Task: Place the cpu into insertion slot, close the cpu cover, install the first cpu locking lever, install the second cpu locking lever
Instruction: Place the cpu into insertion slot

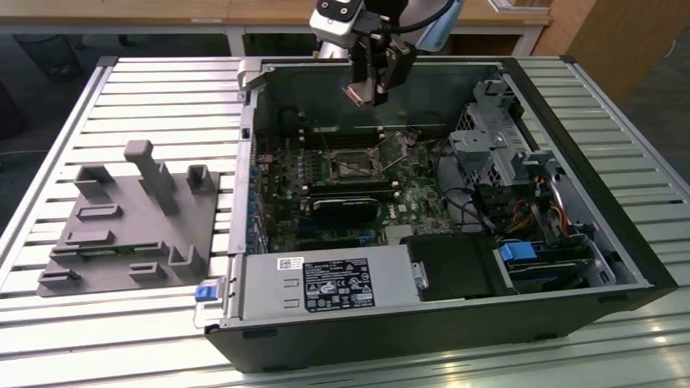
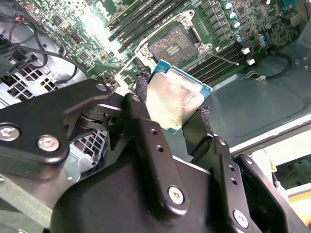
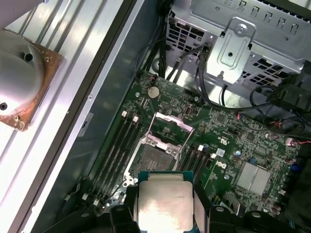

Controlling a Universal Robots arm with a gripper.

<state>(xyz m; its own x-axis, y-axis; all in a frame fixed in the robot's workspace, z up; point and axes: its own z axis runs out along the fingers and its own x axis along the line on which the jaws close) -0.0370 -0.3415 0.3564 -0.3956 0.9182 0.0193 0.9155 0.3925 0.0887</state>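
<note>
I have the arm [image 1: 380, 16] hanging from above with its wrist turned so the gripper [image 1: 368, 91] points down at a slight tilt. In the second wrist view, the two black fingers [image 2: 147, 130] are closed in on the cpu [image 2: 176, 97], pinching it by opposite edges. The chip sits flat between the pads, its pale face bare and its far edge reaching past the fingertips.

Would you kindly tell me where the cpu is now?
In both wrist views the cpu sits clamped in the tool, held above the open slot, not yet in it.
</note>
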